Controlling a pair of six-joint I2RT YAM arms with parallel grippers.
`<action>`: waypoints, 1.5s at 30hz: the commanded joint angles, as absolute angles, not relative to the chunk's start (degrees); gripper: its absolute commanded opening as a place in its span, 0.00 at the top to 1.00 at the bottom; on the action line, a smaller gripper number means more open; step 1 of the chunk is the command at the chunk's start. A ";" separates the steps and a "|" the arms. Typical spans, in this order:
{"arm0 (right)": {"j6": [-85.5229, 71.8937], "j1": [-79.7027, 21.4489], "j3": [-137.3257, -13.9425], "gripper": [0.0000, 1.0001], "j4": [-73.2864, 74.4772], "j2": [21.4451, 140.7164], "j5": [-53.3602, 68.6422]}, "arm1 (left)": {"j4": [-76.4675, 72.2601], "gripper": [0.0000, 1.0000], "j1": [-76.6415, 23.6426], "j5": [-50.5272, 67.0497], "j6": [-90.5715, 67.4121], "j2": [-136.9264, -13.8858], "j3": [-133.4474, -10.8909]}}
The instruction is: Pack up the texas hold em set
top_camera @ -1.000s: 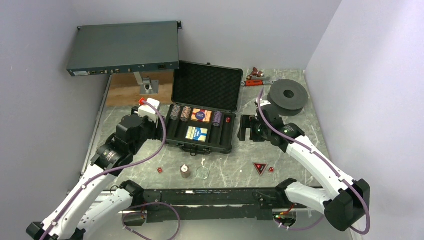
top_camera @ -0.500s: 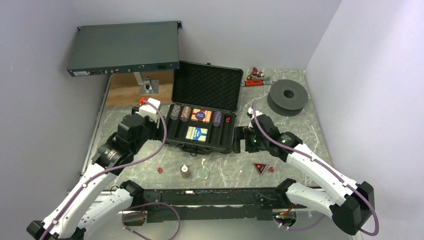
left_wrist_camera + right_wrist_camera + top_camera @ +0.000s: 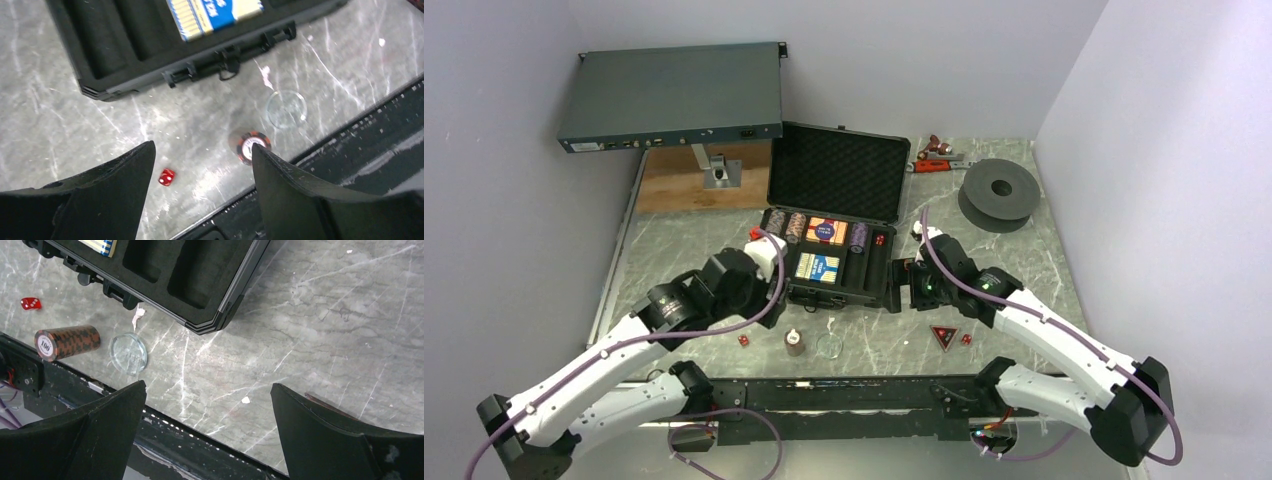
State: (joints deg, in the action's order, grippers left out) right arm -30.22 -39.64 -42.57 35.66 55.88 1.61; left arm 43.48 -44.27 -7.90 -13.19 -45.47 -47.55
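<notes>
The black case (image 3: 885, 278) lies open on the table with its foam lid (image 3: 839, 175) upright. It holds striped chips (image 3: 784, 226), two card decks (image 3: 824, 230) and red dice (image 3: 879, 240). On the table in front of it are a chip stack (image 3: 794, 343), a clear disc (image 3: 830, 346), a red die (image 3: 743, 341), the triangular marker (image 3: 943, 336) and another die (image 3: 966, 340). My left gripper (image 3: 202, 145) is open and empty above the die (image 3: 166, 177) and the chip stack (image 3: 250, 145). My right gripper (image 3: 208, 385) is open and empty beside the case's right front corner (image 3: 210, 280).
A grey-blue rack unit (image 3: 672, 97) stands at the back left over a wooden board (image 3: 694, 180). A black spool (image 3: 996, 193) and a red tool (image 3: 939, 158) lie at the back right. A black rail (image 3: 844, 400) runs along the near edge.
My left arm has swung from the case's left side round to its front, over the loose die and chip stack. My right gripper has moved nearer and left, to the case's right front corner.
</notes>
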 commanded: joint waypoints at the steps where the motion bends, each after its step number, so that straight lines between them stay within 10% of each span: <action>1: -28.41 -39.90 -43.90 0.00 32.33 57.74 0.99 | 47.89 0.25 -49.79 -9.56 -21.00 -45.85 -48.24; 45: -28.54 -39.99 -40.99 0.00 32.17 54.90 -1.04 | 46.27 0.45 -63.90 -16.04 -37.84 -72.40 -46.72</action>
State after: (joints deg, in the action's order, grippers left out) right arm -29.28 -39.66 -41.08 33.74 55.75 0.03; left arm 45.47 -63.51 -14.90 -35.88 -72.18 -46.83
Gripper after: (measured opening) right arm 0.994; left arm 0.577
